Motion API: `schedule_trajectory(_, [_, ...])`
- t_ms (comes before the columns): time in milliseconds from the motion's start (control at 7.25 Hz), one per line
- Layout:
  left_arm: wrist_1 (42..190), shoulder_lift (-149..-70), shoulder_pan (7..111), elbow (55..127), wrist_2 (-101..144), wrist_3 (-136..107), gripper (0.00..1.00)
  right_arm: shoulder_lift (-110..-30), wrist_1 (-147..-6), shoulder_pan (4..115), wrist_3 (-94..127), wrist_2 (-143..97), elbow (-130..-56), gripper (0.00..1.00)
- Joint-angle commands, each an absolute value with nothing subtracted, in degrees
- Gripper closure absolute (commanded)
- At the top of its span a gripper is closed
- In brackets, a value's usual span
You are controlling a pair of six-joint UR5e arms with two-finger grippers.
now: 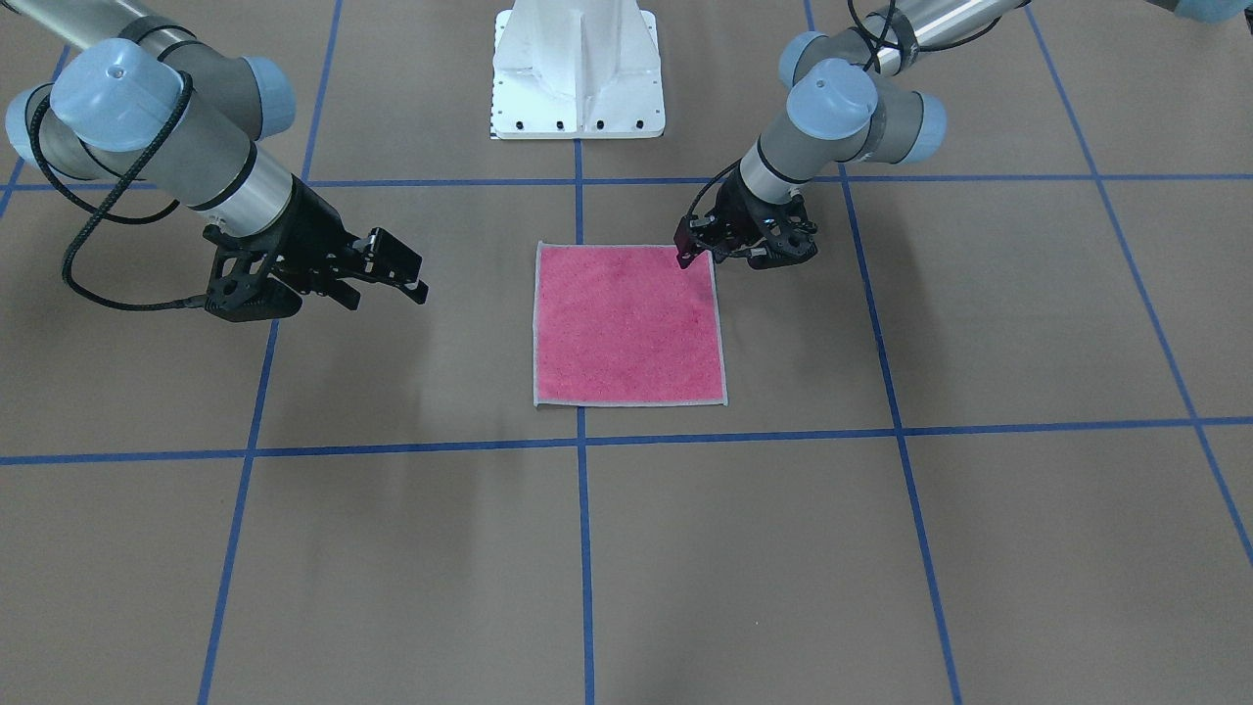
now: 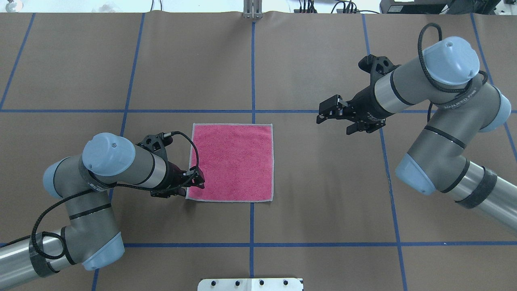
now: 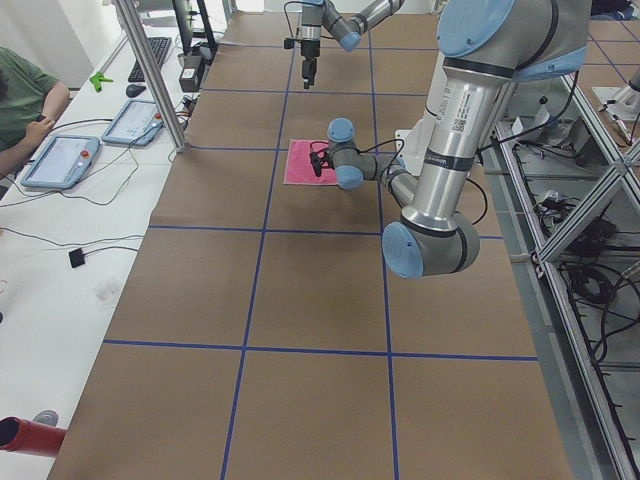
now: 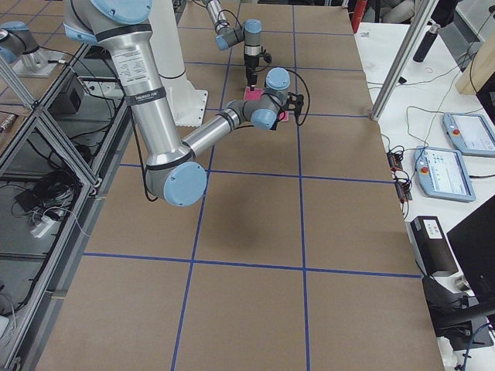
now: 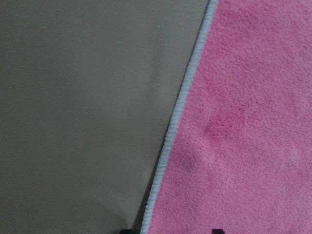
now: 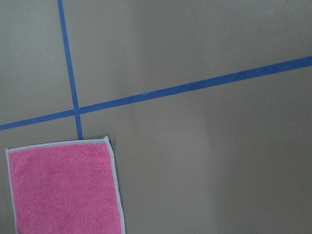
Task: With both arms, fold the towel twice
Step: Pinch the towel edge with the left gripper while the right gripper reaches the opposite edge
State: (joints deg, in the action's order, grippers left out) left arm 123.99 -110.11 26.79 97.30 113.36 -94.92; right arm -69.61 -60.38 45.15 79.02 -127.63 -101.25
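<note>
The towel (image 1: 626,323) lies flat and unfolded, pink face up, in the middle of the table (image 2: 234,161). My left gripper (image 2: 198,180) is low over the towel's corner nearest the robot on its left side (image 1: 691,257). In the left wrist view the grey edging (image 5: 180,107) runs between two fingertips that stand apart, so the gripper is open. My right gripper (image 2: 325,113) is open and empty, hovering above bare table well to the right of the towel (image 1: 406,274). The right wrist view shows the towel's far right corner (image 6: 63,190).
The white pedestal base (image 1: 578,73) stands at the robot's side of the table. Blue tape lines (image 2: 252,81) cross the brown table cover. In the exterior left view, tablets (image 3: 60,160) and a metal post (image 3: 150,70) sit beyond the far edge.
</note>
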Motion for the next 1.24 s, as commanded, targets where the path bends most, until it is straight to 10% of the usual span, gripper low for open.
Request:
schedule_trajectory(0, [123.93,-110.13,26.28,97.38,113.38,-95.01,0.43,-69.61,-60.38,45.18,79.01,-127.79,-101.69,0.00])
schedule_trajectory(1103, [123.84,-109.69,26.02,97.47,113.64,-95.01,1.00,-69.70,-60.38,44.04,79.01,-127.79,-101.69,0.01])
